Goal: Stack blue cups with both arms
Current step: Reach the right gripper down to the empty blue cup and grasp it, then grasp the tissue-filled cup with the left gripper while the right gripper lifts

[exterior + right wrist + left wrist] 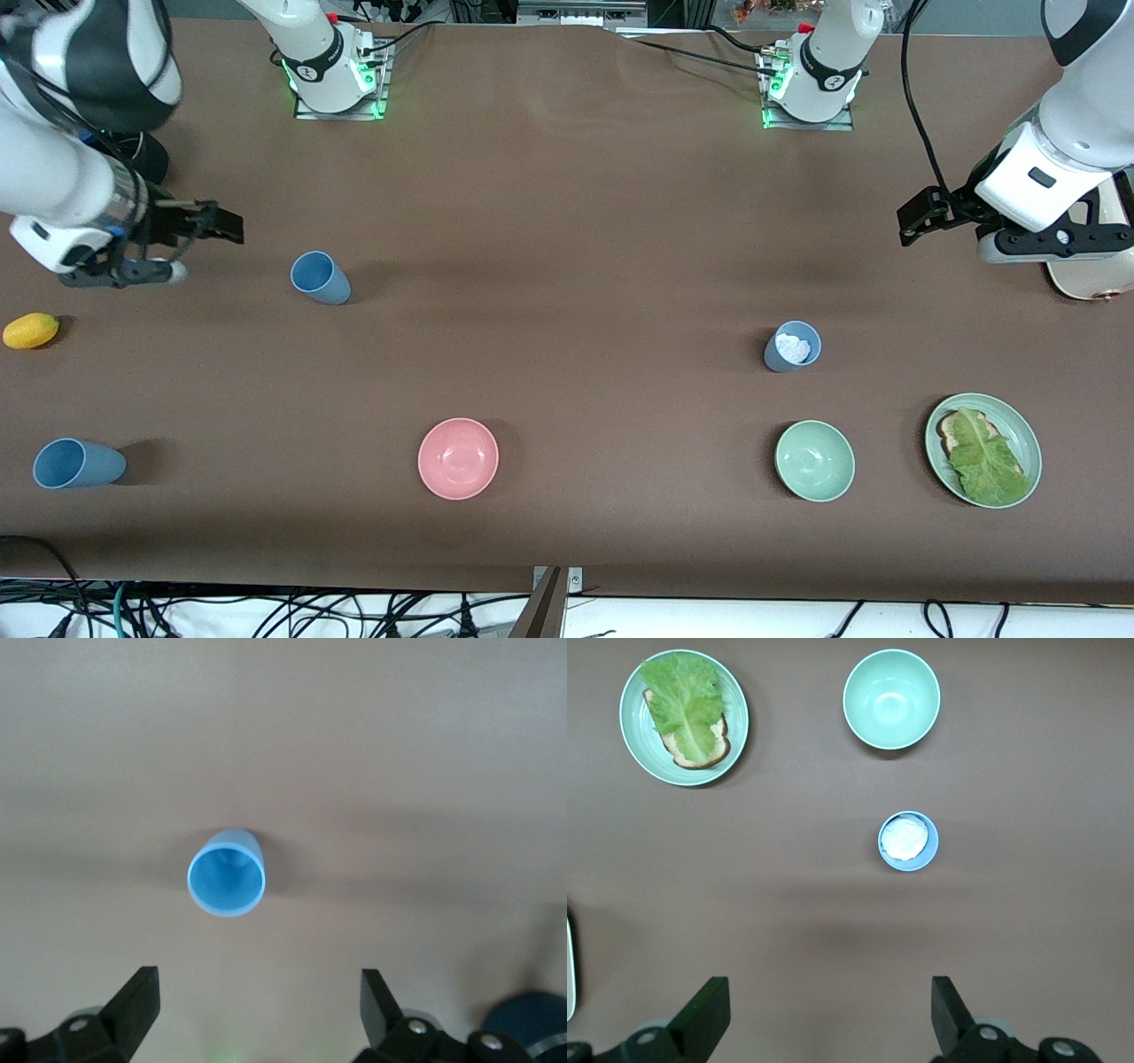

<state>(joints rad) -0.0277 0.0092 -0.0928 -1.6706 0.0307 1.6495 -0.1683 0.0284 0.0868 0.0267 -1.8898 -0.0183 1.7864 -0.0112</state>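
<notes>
Cups stand well apart on the brown surface (567, 221) in the front view. A mid-blue cup (321, 278) is in the upper half toward my right arm's end. A greyer cup (793, 346) with something white inside is at mid-height toward my left arm's end. A third cup (78, 463) is low in the frame. My right gripper (190, 248) and left gripper (992, 229) hover spread and empty, each near one cup, which I judge lets both arms pick at once.

In the left wrist view, my left gripper (828, 1019) gapes wide. The greyer cup (908, 841) sits mid-frame, apart from it, near the green bowl (891, 698).

In the right wrist view, my right gripper (257, 1010) is spread, with the mid-blue cup (227, 873) centred ahead of it and untouched.
</notes>
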